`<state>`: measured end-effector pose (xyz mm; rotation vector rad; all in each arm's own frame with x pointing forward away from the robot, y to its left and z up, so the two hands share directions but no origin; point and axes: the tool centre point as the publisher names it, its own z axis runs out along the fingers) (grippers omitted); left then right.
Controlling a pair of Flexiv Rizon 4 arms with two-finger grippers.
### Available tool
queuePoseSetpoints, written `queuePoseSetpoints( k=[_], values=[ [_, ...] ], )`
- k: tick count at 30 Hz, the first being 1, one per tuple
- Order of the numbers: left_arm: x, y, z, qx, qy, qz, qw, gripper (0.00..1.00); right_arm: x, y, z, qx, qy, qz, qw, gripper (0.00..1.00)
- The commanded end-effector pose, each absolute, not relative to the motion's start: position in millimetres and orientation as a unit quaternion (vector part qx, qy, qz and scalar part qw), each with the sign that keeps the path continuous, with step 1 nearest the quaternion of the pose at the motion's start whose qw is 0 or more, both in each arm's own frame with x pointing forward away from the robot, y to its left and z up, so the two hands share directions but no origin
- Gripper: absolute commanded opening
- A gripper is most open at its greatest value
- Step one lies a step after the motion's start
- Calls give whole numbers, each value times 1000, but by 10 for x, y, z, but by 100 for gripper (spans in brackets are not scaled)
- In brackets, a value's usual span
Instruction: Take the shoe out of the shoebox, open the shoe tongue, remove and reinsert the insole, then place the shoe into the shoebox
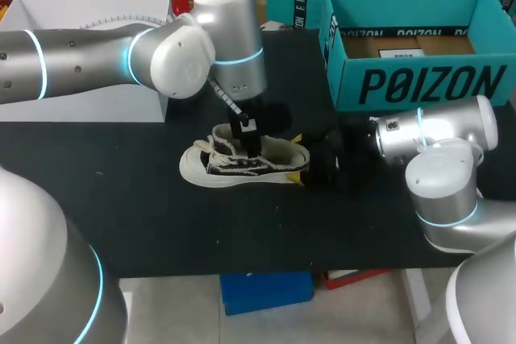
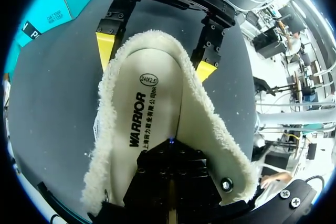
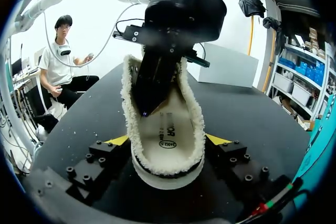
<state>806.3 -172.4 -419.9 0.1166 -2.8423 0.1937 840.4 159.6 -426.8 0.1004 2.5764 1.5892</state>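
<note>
The left gripper [image 2: 170, 148], its fingers pressed together into one dark wedge, reaches down into the shoe [image 1: 242, 165] with its tip on the insole [image 2: 152, 114] (whether it nips anything, I cannot tell). The insole is smooth, pale and flat, ringed by shaggy cream fleece. At the shoe's heel the right gripper [image 3: 168, 139] clamps both sides. This looks like the insole step. The next move needs a purchase on the insole's edge while the heel is pinned. The shoe stands upright on the matte black table [image 1: 121, 199]. The rigid teal shoebox [image 1: 419, 82] stands open, well beyond the shoe.
</note>
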Motion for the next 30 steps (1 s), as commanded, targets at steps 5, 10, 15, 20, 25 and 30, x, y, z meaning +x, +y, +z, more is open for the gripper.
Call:
queuePoseSetpoints(
  k=[5, 10, 15, 20, 25, 30],
  values=[
    [8022, -1761, -4324, 42, -988, 64, 133, 33, 8419, 1611, -4247, 34, 850, 523, 56, 0],
    [8004, -1745, -4297, 42, -990, 58, 117, 36, 8419, 1611, -4247, 34, 850, 523, 56, 0],
    [7987, -1736, -4301, 46, -993, 42, 96, 33, 8419, 1611, -4247, 34, 850, 523, 56, 0],
    [7974, -1730, -4371, 59, -996, 10, 63, 32, 8419, 1611, -4247, 34, 850, 523, 56, 0],
    [7969, -1698, -4449, 75, -996, -37, 14, 33, 8419, 1611, -4247, 34, 850, 523, 56, 0],
    [7977, -1644, -4509, 83, -993, -79, -42, 34, 8419, 1611, -4247, 34, 850, 523, 56, 0]
  ],
)
